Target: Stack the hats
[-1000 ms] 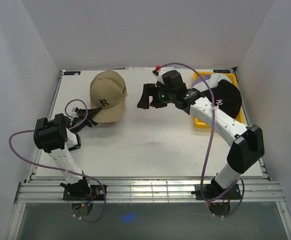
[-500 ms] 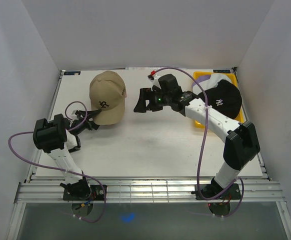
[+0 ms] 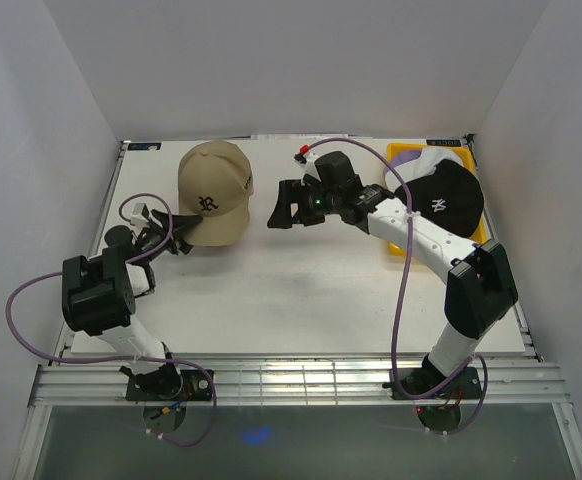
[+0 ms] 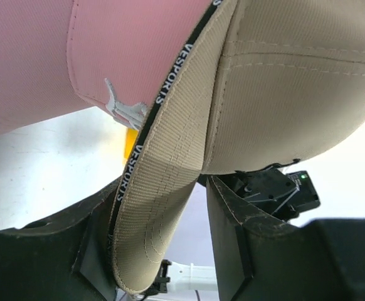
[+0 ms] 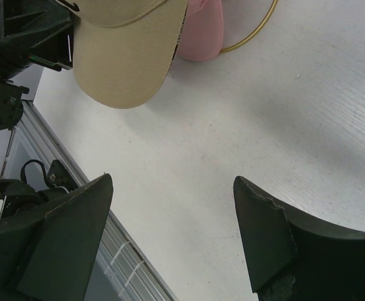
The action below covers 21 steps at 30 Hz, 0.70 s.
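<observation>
White walls close in a white table (image 3: pixel 301 290). The tan cap (image 3: pixel 214 190) sits toward the upper left of the overhead frame, dark logo up and brim pointing to the bottom. It lies on top of a pink cap (image 4: pixel 76 56), whose fabric shows beneath it in both wrist views.

The left gripper (image 3: pixel 168 232) is at that brim. In its own view the tan brim hangs down between the two fingers, lying against the finger (image 4: pixel 95 251) at lower left, with a gap before the other finger. The jaws stand apart rather than clamped.

The right gripper (image 3: pixel 283 205) hovers just to the right of the tan cap, near it but not touching. Its jaws are spread wide, with nothing between them but bare table.

At the upper right of the overhead frame the black cap (image 3: pixel 441 200) with its white logo rests on the yellow tray (image 3: pixel 401 247) — a bit of white fabric (image 3: pixel 433 160) peeks out behind it.
</observation>
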### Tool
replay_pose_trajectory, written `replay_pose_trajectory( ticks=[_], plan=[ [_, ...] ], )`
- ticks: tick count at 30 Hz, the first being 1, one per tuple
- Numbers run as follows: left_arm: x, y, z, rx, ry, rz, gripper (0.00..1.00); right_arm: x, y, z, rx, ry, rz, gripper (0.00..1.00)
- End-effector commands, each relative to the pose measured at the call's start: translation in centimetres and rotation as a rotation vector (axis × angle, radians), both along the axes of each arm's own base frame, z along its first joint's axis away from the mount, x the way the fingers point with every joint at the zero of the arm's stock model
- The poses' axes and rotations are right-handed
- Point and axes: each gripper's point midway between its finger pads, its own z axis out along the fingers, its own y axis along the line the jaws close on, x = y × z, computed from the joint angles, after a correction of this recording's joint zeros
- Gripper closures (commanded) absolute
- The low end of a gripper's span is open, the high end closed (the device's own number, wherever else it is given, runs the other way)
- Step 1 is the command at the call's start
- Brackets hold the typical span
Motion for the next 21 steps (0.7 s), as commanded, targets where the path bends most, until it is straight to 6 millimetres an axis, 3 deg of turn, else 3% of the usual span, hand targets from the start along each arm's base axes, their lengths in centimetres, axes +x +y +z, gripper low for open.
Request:
replay_pose_trajectory(
  ticks=[1, 10, 21],
  plan=[
    [0.6, 0.6, -0.5, 0.104, -0.014, 0.015, 0.4, 0.0, 0.8, 0.2, 0.02, -0.039, 0.038, 0.17],
    [0.2, 1.1, -2.9, 0.168, 0.062, 0.015, 0.4, -0.3, 1.4, -1.1, 0.009, -0.02, 0.054, 0.17],
    [0.4, 2.3, -3.9, 0.208, 0.111, 0.056, 0.38, -0.6, 1.3, -2.5, -0.011, -0.002, 0.064, 0.18]
  ],
)
